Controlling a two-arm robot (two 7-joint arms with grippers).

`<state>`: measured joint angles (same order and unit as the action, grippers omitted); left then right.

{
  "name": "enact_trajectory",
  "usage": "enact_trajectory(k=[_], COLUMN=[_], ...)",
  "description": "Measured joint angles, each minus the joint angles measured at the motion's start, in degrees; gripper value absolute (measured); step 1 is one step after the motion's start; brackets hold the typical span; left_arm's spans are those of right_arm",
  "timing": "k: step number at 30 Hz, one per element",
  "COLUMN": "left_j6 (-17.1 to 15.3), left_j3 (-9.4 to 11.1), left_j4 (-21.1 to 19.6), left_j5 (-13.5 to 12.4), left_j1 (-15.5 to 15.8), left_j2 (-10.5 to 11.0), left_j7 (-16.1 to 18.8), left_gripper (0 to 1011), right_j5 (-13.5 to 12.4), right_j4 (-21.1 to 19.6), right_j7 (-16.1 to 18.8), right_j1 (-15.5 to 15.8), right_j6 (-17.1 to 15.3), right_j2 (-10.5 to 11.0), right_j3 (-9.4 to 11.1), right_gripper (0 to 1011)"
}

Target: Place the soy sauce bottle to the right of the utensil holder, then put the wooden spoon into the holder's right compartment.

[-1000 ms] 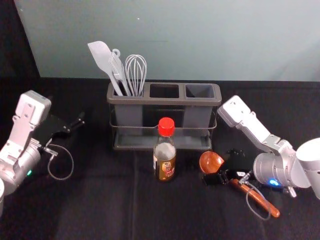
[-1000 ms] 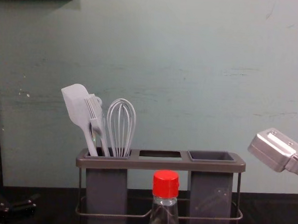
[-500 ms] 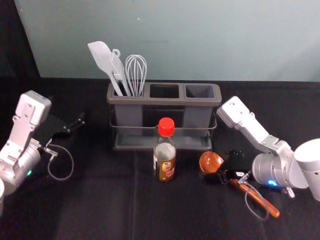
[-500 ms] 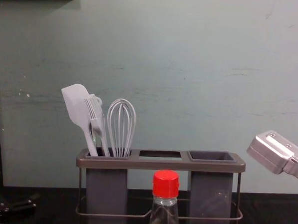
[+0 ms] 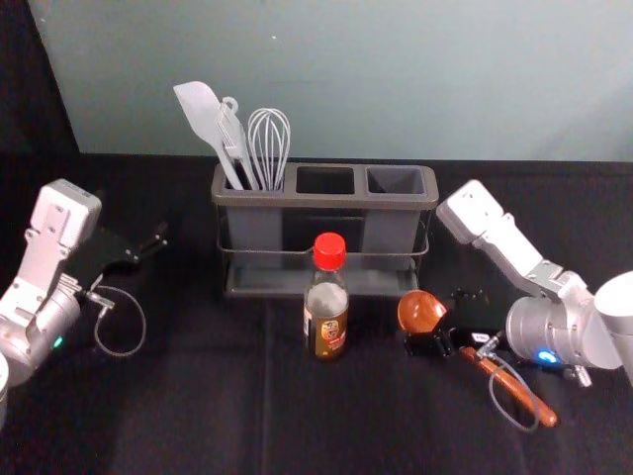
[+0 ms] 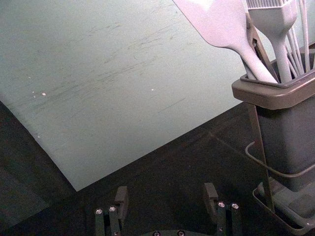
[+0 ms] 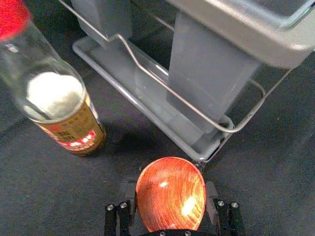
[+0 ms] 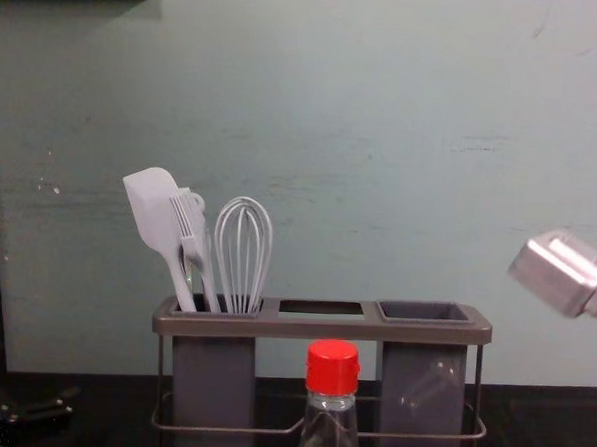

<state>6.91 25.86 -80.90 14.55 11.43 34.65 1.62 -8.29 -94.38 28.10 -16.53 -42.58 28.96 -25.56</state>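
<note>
Black cloth (image 5: 198,416) met a green wall (image 5: 396,79).
The bottle's (image 5: 325,298) label (image 5: 331,332) was too small to read; the left gripper (image 5: 149,247) was wide open, empty; the right gripper (image 5: 441,320), spread wide, held the spoon (image 5: 418,311).

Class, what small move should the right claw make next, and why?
Probably raise the wooden spoon: the right claw seems closed on the bowl's sides, and that bowl is low, near the utensil holder's base, while the right compartment opens higher up and looks empty.
</note>
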Motion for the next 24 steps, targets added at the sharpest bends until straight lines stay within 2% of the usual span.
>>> enact_trajectory(k=[6, 10, 13, 16, 17, 19, 22, 24], left_j6=[0.0, 0.0, 0.0, 0.0, 0.0, 0.0, 0.0, 0.0], left_j3=[0.0, 0.0, 0.0, 0.0, 0.0, 0.0, 0.0, 0.0], left_j4=[0.0, 0.0, 0.0, 0.0, 0.0, 0.0, 0.0, 0.0], left_j5=[0.0, 0.0, 0.0, 0.0, 0.0, 0.0, 0.0, 0.0], left_j1=[0.0, 0.0, 0.0, 0.0, 0.0, 0.0, 0.0, 0.0], left_j2=[0.0, 0.0, 0.0, 0.0, 0.0, 0.0, 0.0, 0.0], left_j7=[0.0, 0.0, 0.0, 0.0, 0.0, 0.0, 0.0, 0.0], left_gripper=[1005, 1005, 1005, 1005, 1005, 1005, 1005, 1005], right_j5=[-1.4, -2.9, -4.6, -5.3, -5.6, -6.0, -7.1, -7.5], right_j4=[-3.5, -5.9, -8.2, -9.5, -10.2, -10.7, -11.3, -11.4], right_j7=[0.2, -0.1, -1.5, -2.6, -3.4, -4.1, -5.3, -5.7], right_j1=[2.4, 5.1, 8.6, 10.9, 12.4, 13.7, 17.2, 18.2], right_j6=[1.7, 5.4, 10.9, 15.5, 18.5, 21.7, 31.0, 34.3], right_j2=[1.2, 1.9, 2.3, 2.5, 2.6, 2.6, 2.1, 1.7], right_j3=[2.1, 4.2, 6.7, 8.1, 9.1, 9.9, 12.0, 12.7], right_gripper=[837, 837, 838, 837, 837, 837, 837, 837])
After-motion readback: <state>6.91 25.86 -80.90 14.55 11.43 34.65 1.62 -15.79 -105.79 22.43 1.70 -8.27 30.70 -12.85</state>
